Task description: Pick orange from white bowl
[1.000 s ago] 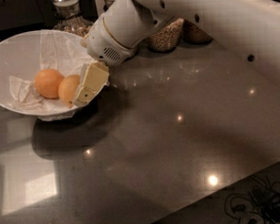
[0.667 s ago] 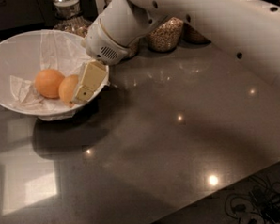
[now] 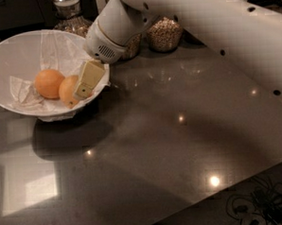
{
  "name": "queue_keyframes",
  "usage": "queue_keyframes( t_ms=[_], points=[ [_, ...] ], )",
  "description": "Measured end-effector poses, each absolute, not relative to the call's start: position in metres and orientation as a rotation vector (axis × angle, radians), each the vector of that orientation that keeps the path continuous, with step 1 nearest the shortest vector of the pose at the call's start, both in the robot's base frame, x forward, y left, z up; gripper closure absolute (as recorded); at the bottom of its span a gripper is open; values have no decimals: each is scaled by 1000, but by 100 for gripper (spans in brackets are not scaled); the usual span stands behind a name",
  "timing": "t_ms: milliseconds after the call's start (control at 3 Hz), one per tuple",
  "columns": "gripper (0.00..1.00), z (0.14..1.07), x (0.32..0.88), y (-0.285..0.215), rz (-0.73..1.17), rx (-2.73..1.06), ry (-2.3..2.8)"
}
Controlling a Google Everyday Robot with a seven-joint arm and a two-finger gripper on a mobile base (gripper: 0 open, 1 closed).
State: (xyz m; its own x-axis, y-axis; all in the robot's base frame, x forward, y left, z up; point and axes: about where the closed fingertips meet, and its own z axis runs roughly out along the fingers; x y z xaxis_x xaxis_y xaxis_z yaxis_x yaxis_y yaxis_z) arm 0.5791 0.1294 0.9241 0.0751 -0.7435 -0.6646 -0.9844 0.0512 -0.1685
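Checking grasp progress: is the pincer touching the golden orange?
Cannot tell. In the camera view the pincer, inside the white bowl, overlaps the orange, hiding any gap.

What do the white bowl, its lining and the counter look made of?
White bowl: thin, matte, probably plastic or paper; the look leaves it open. Lining: crumpled, creased white paper. Counter: dark polished stone or laminate, mirroring lamp glints. The gripper sits inside the bowl at the yellower orange.

A thick white arm [image 3: 212, 25] is seen stretched in from the upper right. Below its rounded wrist [image 3: 109, 35], the pale yellow gripper [image 3: 88, 80] is angled down-left, at upper left of view.
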Motion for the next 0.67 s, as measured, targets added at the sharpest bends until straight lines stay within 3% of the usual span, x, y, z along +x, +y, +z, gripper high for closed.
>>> queue_keyframes(
  t_ms=[333,667],
  points=[
    [18,918,586,134,509,-1743,1733],
    [20,911,586,145,528,-1763,1733]
  ],
)
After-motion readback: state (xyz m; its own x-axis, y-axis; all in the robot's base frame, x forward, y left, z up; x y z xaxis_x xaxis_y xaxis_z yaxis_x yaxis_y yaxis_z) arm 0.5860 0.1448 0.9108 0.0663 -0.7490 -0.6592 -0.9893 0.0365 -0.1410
